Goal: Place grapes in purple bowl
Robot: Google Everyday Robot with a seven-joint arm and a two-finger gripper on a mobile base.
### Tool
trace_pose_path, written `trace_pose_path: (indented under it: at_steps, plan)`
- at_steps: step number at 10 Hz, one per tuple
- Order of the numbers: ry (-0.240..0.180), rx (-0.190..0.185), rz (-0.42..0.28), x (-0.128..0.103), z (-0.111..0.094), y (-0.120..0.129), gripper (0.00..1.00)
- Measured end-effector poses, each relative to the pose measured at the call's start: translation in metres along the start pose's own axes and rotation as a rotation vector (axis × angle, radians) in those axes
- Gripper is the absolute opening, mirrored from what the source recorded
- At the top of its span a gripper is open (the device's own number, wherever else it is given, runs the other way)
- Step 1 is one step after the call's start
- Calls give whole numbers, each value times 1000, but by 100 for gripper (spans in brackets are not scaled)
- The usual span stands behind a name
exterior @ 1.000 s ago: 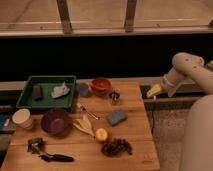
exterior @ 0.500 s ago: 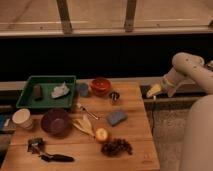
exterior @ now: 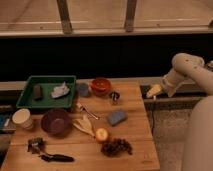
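The grapes [exterior: 116, 147], a lumpy dark bunch, lie near the front edge of the wooden table [exterior: 130, 160], right of centre. The purple bowl [exterior: 46, 118] stands at the front left and looks empty. My gripper [exterior: 154, 91], with pale yellowish fingers, hangs beyond the table's right edge well above tabletop height, far from both. It is open and nothing is between its fingers. The white arm [exterior: 187, 67] bends down to it from the right.
A yellow-orange fruit [exterior: 102, 134] and a banana [exterior: 84, 126] lie between bowl and grapes. Also here: a blue sponge [exterior: 116, 117], a small can [exterior: 115, 96], a red-orange bowl [exterior: 100, 86], a green tray [exterior: 30, 102], a paper cup [exterior: 22, 119] and a black-handled tool [exterior: 55, 158].
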Motion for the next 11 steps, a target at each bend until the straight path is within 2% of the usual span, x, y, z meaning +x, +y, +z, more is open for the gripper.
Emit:
trace_pose_path:
  at_steps: [2,5,7,9,11]
  plan:
    - [-30,-3,-37,27,-1,15,80]
    - [-34,3,-82,82,13,45,80]
    - [-27,16,-129,109,21,70,80]
    - [9,33,-230,133,31,109,80]
    - [25,42,-266,143,34,119,80]
